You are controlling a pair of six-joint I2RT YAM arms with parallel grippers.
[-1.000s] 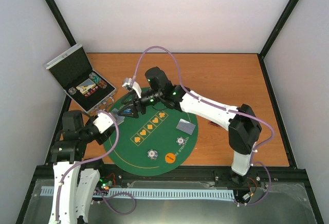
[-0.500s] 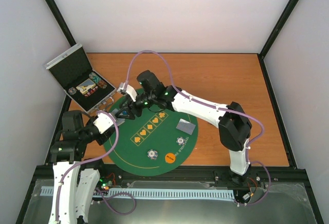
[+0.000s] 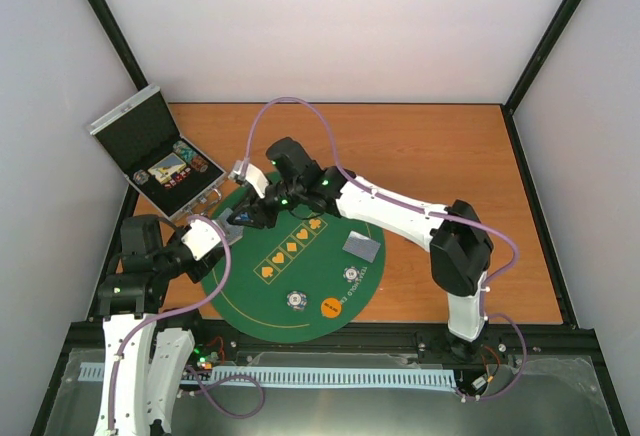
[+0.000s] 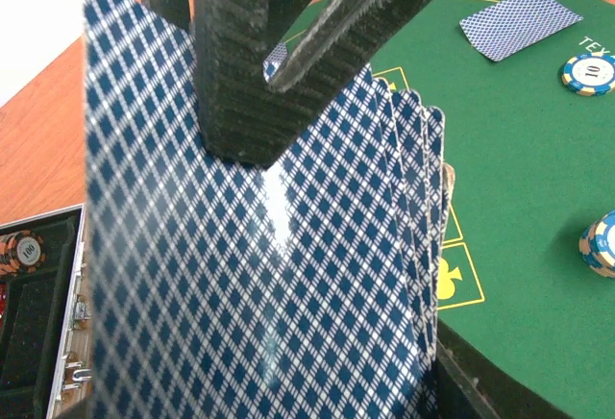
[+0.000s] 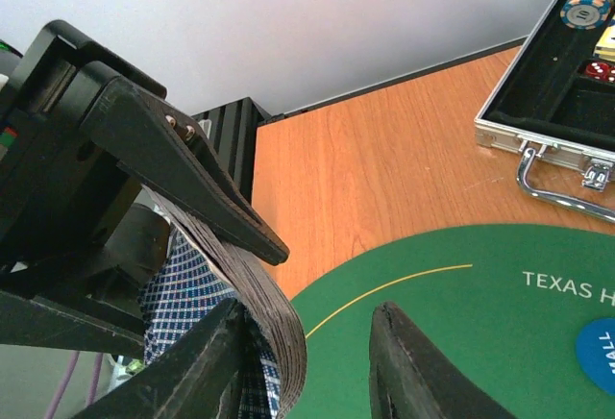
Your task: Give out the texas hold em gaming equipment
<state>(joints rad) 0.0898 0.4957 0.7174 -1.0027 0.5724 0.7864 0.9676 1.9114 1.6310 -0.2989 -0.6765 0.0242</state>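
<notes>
Left gripper is clamped on a fan of cards, held off the felt at the mat's left edge. The left wrist cam shows their backs: glossy, blue-white diamond lattice, several staggered edges on the right side. The right wrist cam gets the same cards mostly edge-on, as a dark curved stack.

Case sits open far left on the wood table, w/ silver rim and black lining. The top cam gives its contents as blurs. The right wrist cam resolves a stack of striped chips and red dice inside.

Right gripper has 2 black fingers apart, straddling the fan's edge. One finger is against the cards; the other is clear of them, w/ felt showing btwn.

Mat is round green felt w/ a yellow ring line and orange suit symbols. On it:
- 1 blue disc, clearly visible only in the right wrist cam
- 2 white-patterned chips near the front
- 1 orange disc beside them
- 1 flat face-down card patch to the right; can't tell whether it is single or stacked
</notes>
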